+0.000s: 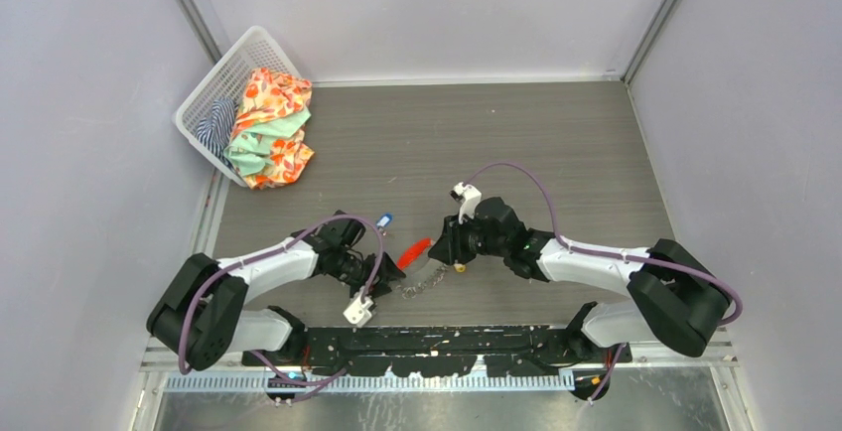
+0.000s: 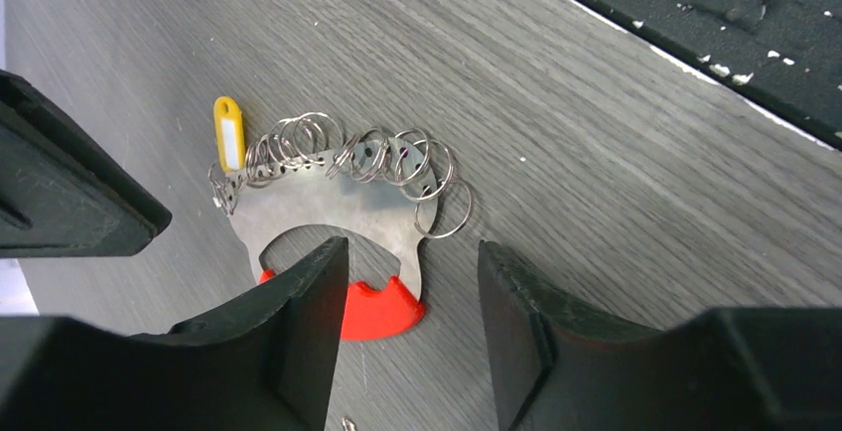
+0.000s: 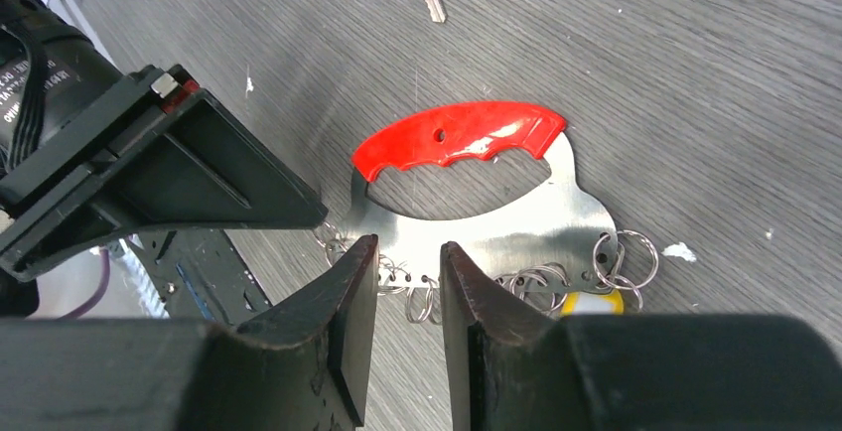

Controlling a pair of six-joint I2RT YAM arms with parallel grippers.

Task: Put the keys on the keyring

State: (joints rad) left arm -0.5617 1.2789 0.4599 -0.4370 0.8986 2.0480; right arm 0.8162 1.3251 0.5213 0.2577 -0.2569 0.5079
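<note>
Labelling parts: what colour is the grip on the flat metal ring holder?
Red, a scalloped plastic grip; clearest in the right wrist view.

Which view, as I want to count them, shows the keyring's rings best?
Left wrist: the rings lie unobstructed along the plate. Right wrist hides some behind its own fingers; top external shows only a tiny grey cluster.

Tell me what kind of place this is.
Likely a robot lab cell: left arm and right arm bolted at the table edge, plain grey panels boxing it in, staged props like a basket of clothes and a keyring.
</note>
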